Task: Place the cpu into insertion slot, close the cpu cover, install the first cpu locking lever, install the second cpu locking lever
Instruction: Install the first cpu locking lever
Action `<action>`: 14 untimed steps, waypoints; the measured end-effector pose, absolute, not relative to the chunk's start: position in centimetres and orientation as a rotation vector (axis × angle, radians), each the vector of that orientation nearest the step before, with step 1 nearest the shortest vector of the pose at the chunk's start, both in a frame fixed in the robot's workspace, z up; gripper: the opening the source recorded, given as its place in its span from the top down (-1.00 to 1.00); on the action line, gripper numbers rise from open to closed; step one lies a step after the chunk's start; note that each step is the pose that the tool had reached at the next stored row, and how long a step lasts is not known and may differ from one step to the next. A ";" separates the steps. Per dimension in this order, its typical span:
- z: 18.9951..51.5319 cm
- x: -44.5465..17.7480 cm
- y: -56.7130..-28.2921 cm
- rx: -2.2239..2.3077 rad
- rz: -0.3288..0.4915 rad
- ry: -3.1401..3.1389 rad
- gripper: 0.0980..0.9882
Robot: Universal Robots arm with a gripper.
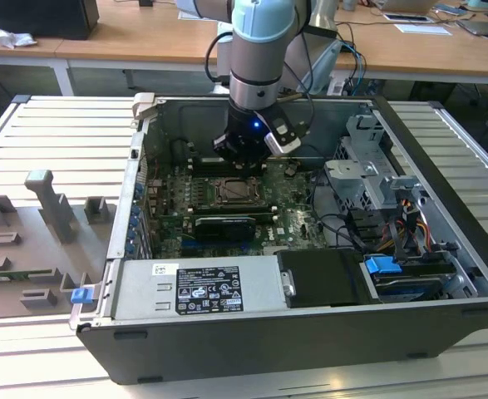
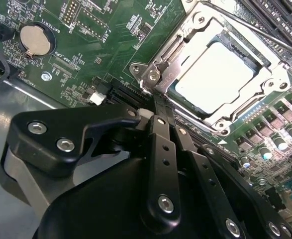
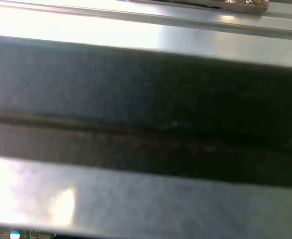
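Gripper (image 2: 158, 107): black linkage bars fill the near field in the second wrist view; fingers look pressed together, tips resting at the corner of the socket frame, holding nothing.
Cpu cover (image 2: 185, 47): shiny metal frame, lying flat over the socket.
Cpu (image 2: 213, 77): pale silver face seated in the insertion slot (image 2: 255, 107), seen through the cover window.
Motherboard (image 2: 86, 45): green, coin cell (image 2: 35, 40) well apart from socket.
Case (image 1: 227, 349): open on slatted table (image 1: 44, 133); arm (image 1: 256, 58) reaching down inside, over socket area, probably.
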State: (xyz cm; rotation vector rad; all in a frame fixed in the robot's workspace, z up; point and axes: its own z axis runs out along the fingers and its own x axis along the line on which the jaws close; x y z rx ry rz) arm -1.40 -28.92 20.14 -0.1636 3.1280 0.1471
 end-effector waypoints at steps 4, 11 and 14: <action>21.5 -1.4 -28.9 -0.164 0.148 3.128 0.98; 21.5 -1.4 -29.2 -0.163 0.148 3.128 0.98; 21.5 -1.4 -29.3 -0.164 0.149 3.128 0.98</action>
